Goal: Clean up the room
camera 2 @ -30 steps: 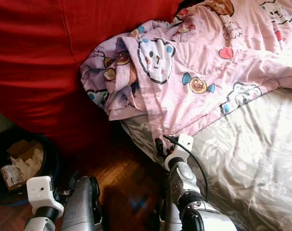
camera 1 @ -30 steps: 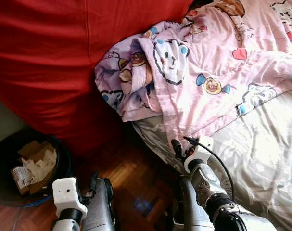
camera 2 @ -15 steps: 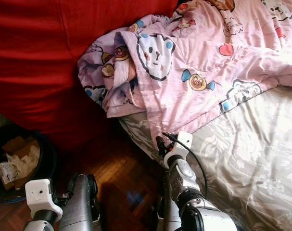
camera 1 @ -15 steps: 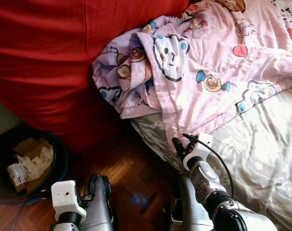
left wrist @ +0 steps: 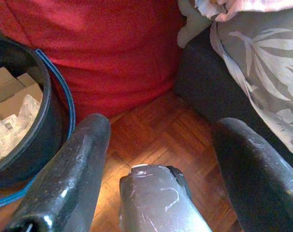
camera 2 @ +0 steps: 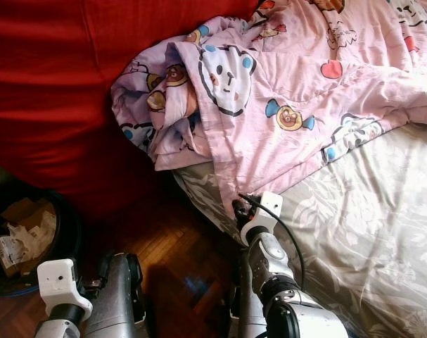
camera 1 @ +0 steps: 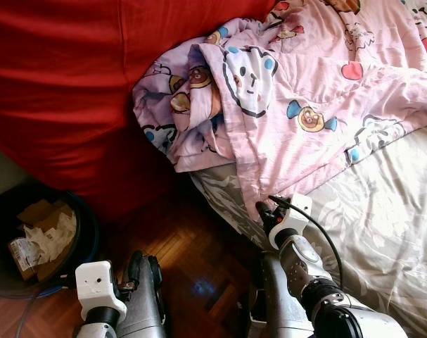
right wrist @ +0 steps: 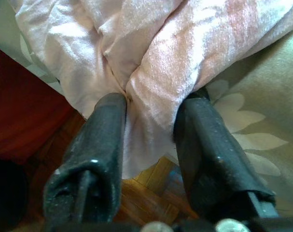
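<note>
A pink blanket (camera 1: 319, 91) printed with cartoon animals lies bunched on a bed with a grey leaf-pattern sheet (camera 1: 389, 211). Its lower edge hangs over the bed's side. My right gripper (camera 1: 262, 211) sits at that hanging edge. In the right wrist view its black fingers (right wrist: 107, 130) are shut on a fold of the pink blanket (right wrist: 151, 63), with the fabric bunched between them. My left gripper (left wrist: 160, 140) hangs open low over the wooden floor (left wrist: 156, 121), holding nothing.
A big red cushion (camera 1: 65, 77) fills the left and back, pressed against the blanket. A black bin (camera 1: 30, 239) with paper and cardboard scraps stands on the floor at the left, close to my left arm. Dark parquet lies between the bin and the bed.
The head view has drifted slightly, so the bin and blanket sit a little differently in frame. My right gripper stays at the blanket's hanging edge; the left arm still hangs.
</note>
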### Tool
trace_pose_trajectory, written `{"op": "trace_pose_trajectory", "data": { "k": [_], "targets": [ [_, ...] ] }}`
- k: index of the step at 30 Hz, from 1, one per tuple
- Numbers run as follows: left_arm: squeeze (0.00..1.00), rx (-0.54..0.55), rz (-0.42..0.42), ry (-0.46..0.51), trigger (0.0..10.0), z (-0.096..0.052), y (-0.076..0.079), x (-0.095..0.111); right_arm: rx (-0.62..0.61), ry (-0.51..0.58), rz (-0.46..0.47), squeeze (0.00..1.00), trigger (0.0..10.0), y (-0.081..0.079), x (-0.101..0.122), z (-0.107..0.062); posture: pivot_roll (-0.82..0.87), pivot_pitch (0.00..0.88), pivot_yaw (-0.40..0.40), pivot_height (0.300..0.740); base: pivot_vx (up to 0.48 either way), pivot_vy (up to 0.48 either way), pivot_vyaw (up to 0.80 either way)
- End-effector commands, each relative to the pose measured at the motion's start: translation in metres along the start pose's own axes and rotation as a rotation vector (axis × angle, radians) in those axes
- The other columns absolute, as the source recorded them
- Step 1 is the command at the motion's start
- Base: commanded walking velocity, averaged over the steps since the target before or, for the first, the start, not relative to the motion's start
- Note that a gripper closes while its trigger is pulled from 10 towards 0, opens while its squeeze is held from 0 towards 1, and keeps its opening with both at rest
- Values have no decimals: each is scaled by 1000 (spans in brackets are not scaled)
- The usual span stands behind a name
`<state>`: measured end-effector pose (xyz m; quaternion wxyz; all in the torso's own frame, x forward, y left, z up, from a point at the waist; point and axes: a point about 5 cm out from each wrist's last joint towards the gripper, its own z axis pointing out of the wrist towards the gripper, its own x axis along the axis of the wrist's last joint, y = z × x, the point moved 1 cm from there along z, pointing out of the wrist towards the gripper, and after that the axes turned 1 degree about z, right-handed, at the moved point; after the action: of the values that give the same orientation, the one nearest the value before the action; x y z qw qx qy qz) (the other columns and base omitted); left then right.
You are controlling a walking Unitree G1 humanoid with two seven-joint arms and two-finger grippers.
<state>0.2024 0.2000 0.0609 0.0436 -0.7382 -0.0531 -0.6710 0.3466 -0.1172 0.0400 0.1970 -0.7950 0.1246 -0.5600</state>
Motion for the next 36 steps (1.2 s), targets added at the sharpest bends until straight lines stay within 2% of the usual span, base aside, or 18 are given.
{"op": "trace_pose_trajectory", "data": {
  "k": [1, 12, 17, 36],
  "targets": [
    [0, 12, 25, -49, 10000, -5, -3, -11, 10, -48, 12, 0, 0, -2, -11, -2, 157, 367, -71, 570, 0, 0, 0],
    [0, 11, 17, -20, 10000, 16, -1, -9, -29, -65, 25, 0, 0, 10, -23, -9, 136, 290, -81, 570, 0, 0, 0],
    [0, 13, 6, -1, 10000, 29, 1, -6, -69, -29, 33, 0, 0, 24, -21, -14, 104, 230, -86, 570, 0, 0, 0],
    [0, 13, 6, -1, 10000, 29, 1, -6, -69, -29, 33, 0, 0, 24, -21, -14, 104, 230, -86, 570, 0, 0, 0]
  ]
}}
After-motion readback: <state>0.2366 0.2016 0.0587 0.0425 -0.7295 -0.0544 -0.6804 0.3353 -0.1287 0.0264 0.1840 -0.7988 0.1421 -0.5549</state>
